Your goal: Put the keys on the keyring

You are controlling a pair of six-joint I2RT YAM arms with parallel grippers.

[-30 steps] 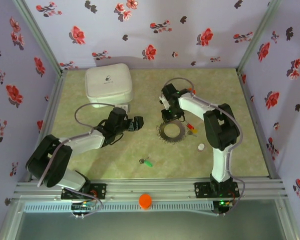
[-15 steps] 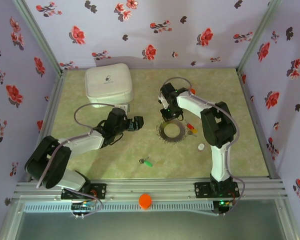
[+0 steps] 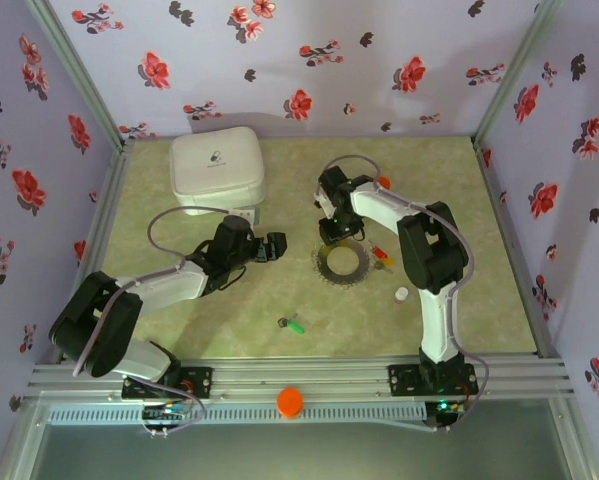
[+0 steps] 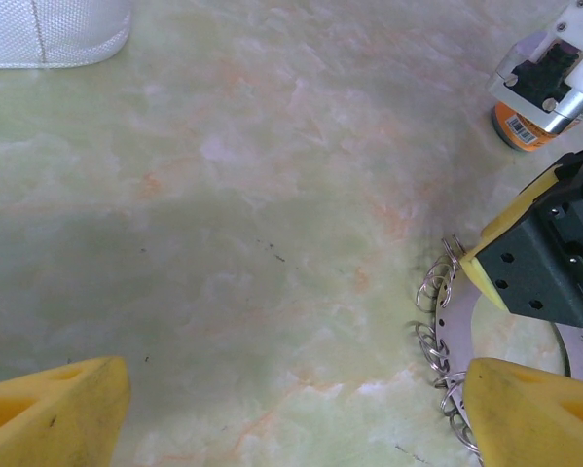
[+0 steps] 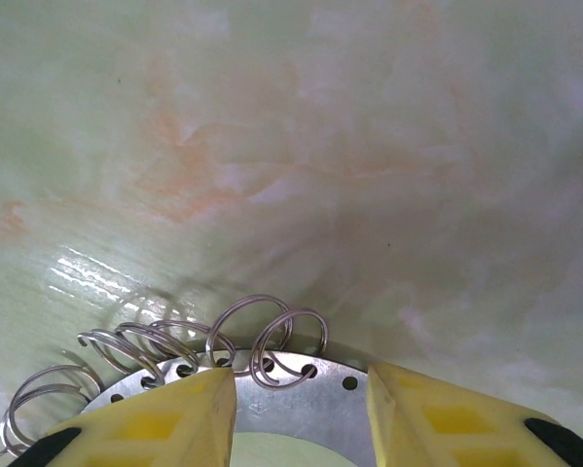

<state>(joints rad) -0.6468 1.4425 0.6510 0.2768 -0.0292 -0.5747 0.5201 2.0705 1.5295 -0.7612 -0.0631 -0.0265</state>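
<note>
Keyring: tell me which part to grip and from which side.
Grip the keyring by its flat metal band, coming straight down, one of the jaws inside the central hole, one outside. It lies flat on the table, so no edge stands up, and the wire loops along its rim probably flex if pinched.

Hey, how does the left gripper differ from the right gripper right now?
The left gripper stands wide open, left of the keyring and clear of it; the right gripper is over the ring's far edge, its jaws narrower. The left gripper is held higher, facing across the table; the right gripper points down at the ring. Both are yellow-tipped and empty.
</note>
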